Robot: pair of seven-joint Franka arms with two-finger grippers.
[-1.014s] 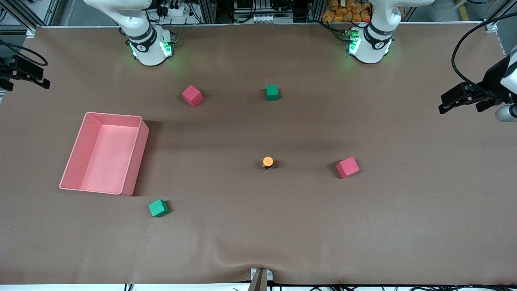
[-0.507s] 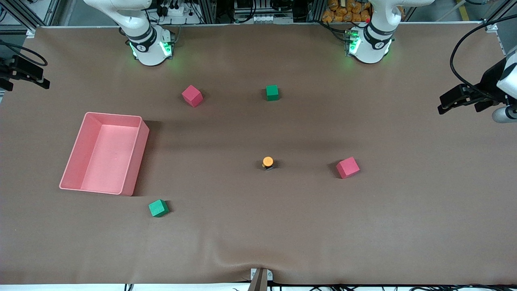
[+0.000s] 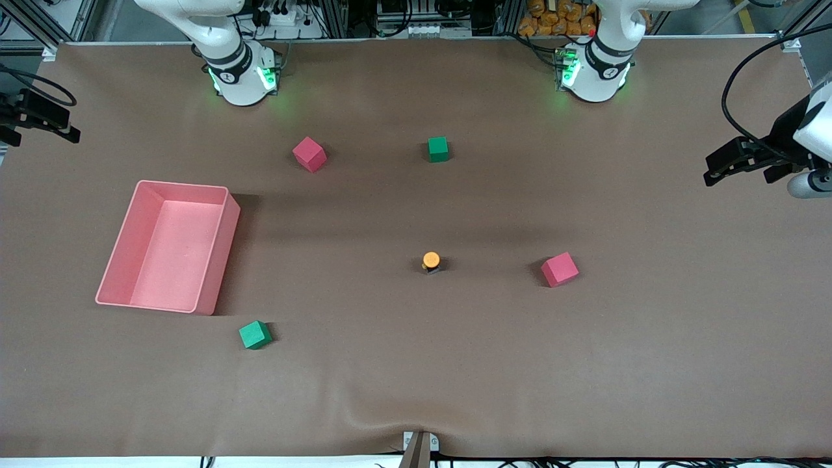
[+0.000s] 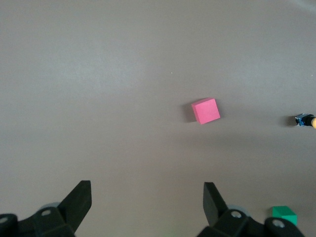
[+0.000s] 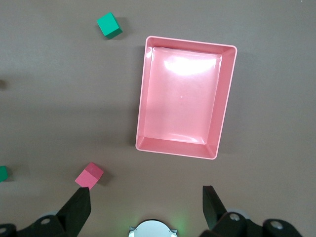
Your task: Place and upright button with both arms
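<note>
The button [image 3: 430, 261] stands near the middle of the table, orange cap up on its black body, with nothing touching it. In the left wrist view the button [image 4: 305, 120] shows small at the picture's edge. My left gripper [image 3: 741, 166] hangs high over the left arm's end of the table. Its fingers [image 4: 79, 197] are spread wide and hold nothing; the left gripper [image 4: 146, 197] looks down on cloth with a pink cube on it. My right gripper [image 3: 45, 123] hovers over the right arm's end of the table. The right gripper [image 5: 147, 202] is open and holds nothing.
A pink tray [image 3: 224, 253] sits toward the right arm's end; its rim [image 5: 143, 98] shows from above. Pink cubes [image 3: 309, 154] [image 3: 559, 270] and green cubes [image 3: 438, 149] [image 3: 255, 335] lie scattered on the brown cloth. The nearest cube to the button is the pink one toward the left arm's end.
The left arm's hand has drifted slightly, still high at the table's end. The right gripper has barely shifted. The button and cubes have not moved.
</note>
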